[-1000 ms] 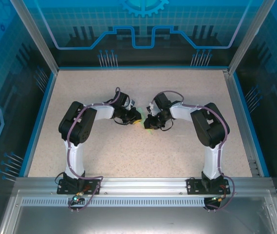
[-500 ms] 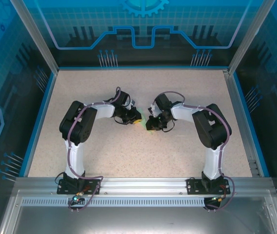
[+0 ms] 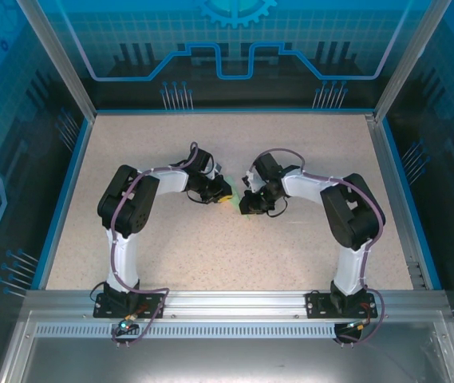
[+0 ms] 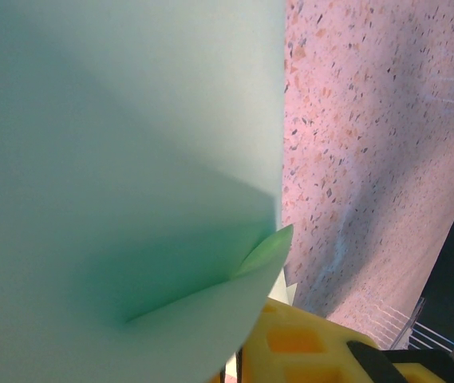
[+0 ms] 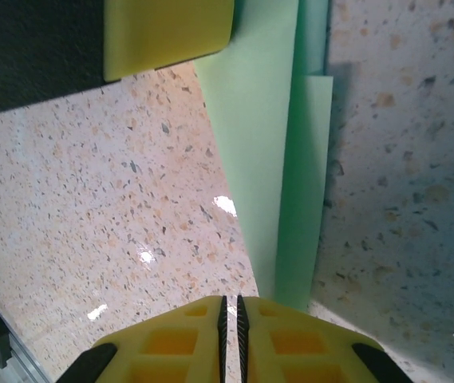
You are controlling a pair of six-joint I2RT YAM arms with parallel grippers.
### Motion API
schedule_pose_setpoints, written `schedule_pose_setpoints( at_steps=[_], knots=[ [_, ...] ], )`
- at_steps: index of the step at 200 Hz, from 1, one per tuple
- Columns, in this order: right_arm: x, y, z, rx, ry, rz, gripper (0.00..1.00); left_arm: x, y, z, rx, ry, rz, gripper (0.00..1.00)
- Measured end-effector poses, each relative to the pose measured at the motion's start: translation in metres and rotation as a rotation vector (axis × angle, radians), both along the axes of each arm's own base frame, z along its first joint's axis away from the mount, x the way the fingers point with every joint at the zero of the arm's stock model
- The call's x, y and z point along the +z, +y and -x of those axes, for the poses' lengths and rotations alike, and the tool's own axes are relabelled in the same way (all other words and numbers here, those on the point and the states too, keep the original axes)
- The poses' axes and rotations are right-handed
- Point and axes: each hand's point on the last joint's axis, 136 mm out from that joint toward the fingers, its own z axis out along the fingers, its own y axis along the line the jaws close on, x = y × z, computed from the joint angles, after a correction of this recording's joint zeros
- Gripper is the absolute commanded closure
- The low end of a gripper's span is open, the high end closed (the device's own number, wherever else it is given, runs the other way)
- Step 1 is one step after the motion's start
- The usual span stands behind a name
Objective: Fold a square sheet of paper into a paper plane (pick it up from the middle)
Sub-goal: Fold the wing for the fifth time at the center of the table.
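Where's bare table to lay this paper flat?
Crowded at centre, where left hand and right hand meet over the paper. Bare table lies between them and the base rail, and between them and the back wall.

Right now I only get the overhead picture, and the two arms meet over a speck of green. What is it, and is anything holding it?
Observer: It's paper, folded into a long layered strip. The right hand is nearly shut, the strip's narrow end running into its yellow fingertips.
Visitor: And the other arm?
Observer: A yellow finger of the left hand is at the strip's side edge.
Visitor: Is the fold tidy?
Observer: In the left wrist view, a small corner pokes out past the paper's straight edge.
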Motion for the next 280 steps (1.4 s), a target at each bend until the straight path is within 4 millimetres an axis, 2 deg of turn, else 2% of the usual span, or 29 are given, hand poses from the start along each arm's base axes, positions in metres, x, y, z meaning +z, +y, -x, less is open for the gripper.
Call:
schedule_pose_setpoints(
  at_steps=[91, 213, 260, 280],
  knots=[
    [-0.016, -0.008, 0.005, -0.008, 0.035, 0.058, 0.88, 0.000, 0.000, 0.000, -0.006, -0.001, -0.004, 0.86],
    [-0.019, -0.011, 0.007, -0.013, 0.043, 0.051, 0.89, -0.001, 0.000, 0.000, -0.012, -0.004, -0.008, 0.86],
    [-0.011, -0.022, 0.022, -0.024, 0.044, 0.043, 0.88, -0.001, 0.000, 0.001, -0.015, -0.002, -0.008, 0.86],
    [0.000, -0.019, 0.018, -0.027, 0.021, 0.028, 0.88, -0.001, 0.000, 0.001, -0.015, -0.002, -0.008, 0.86]
  ],
)
